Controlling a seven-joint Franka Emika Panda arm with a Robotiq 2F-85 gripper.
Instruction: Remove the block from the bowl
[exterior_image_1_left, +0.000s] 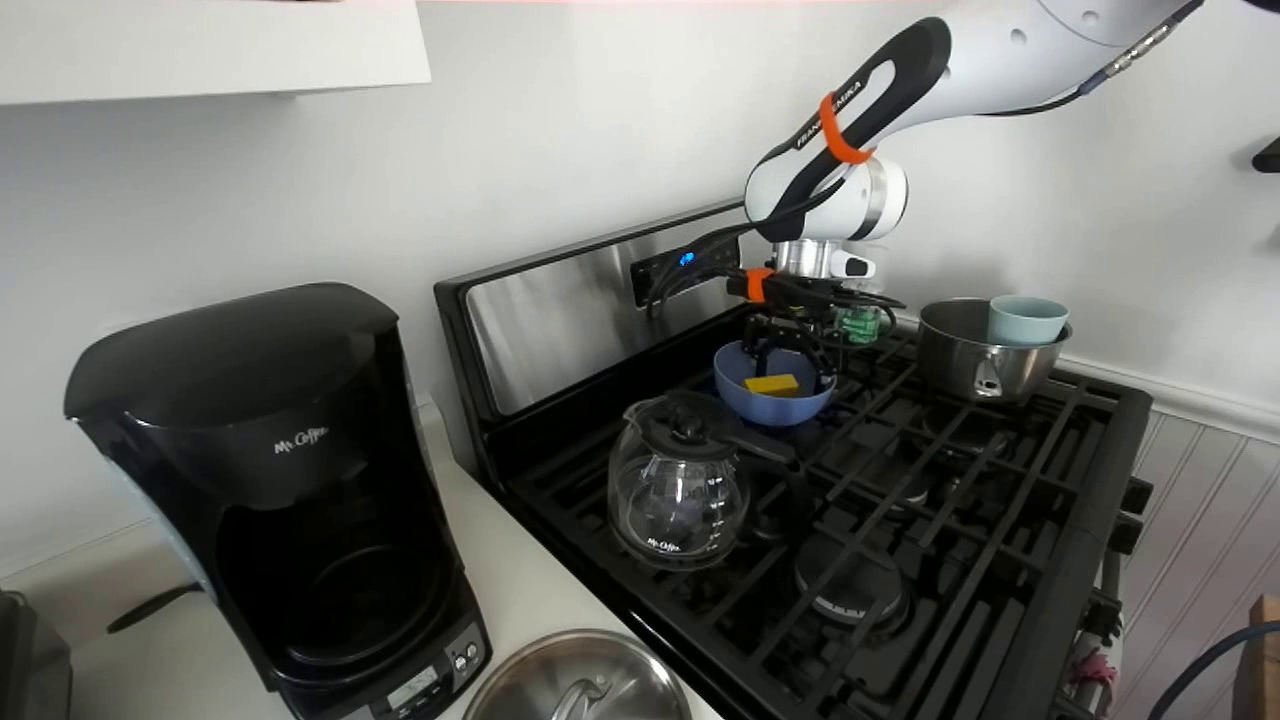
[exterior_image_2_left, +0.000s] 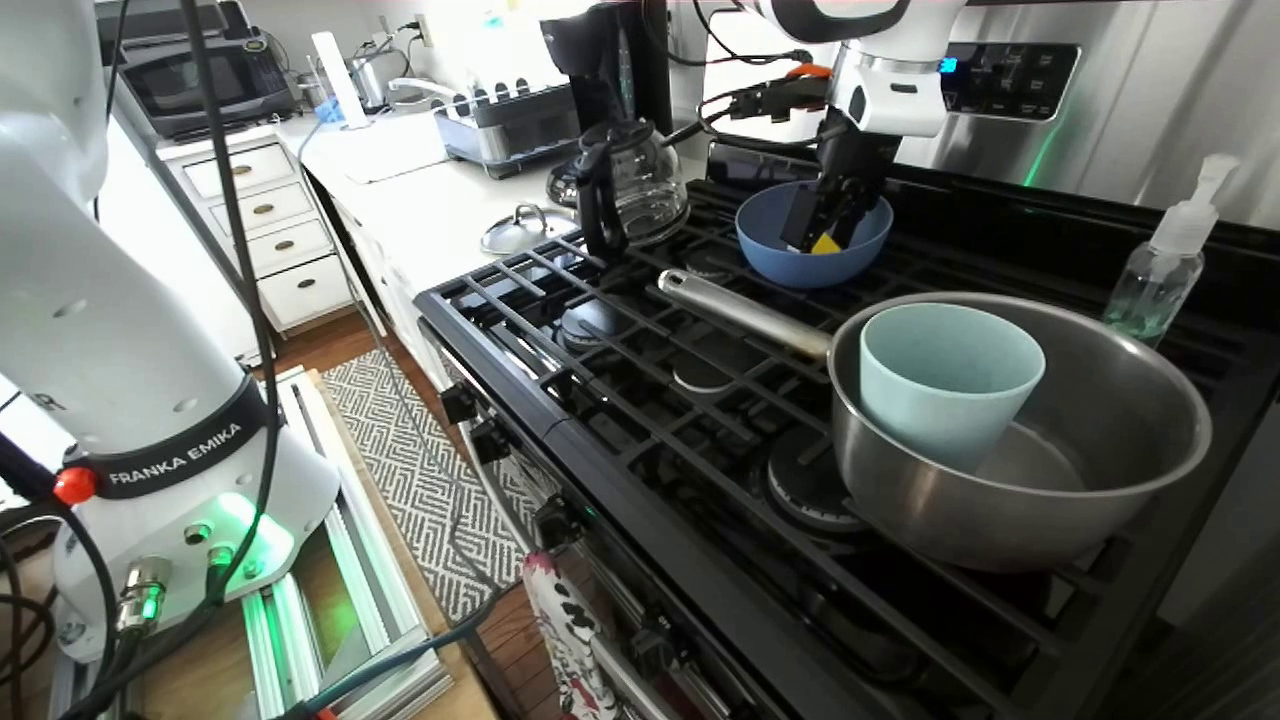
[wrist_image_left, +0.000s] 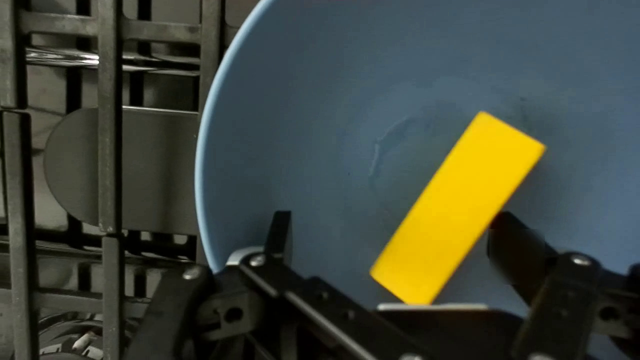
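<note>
Spread gripper (wrist_image_left: 392, 225) down in the blue bowl (wrist_image_left: 310, 130) with the yellow block (wrist_image_left: 457, 207)

My wrist view shows the block lying aslant inside the bowl, its lower part between the parted fingers (wrist_image_left: 279, 235). The right-of-frame finger is so near the block's long edge that I can't tell whether they touch. I have more room left of the block, though that finger sits close to the bowl's rim. In an exterior view, the glass carafe (exterior_image_2_left: 650, 195) stands near the bowl, a gap between, and the steel pot (exterior_image_2_left: 940, 520) stretches its handle across the stove (exterior_image_2_left: 620, 500). I can read "Mr. Coffee" on the coffee maker (exterior_image_1_left: 285, 470) and carafe, "FRANKA EMIKA" on my arm's base (exterior_image_2_left: 180, 490).
</note>
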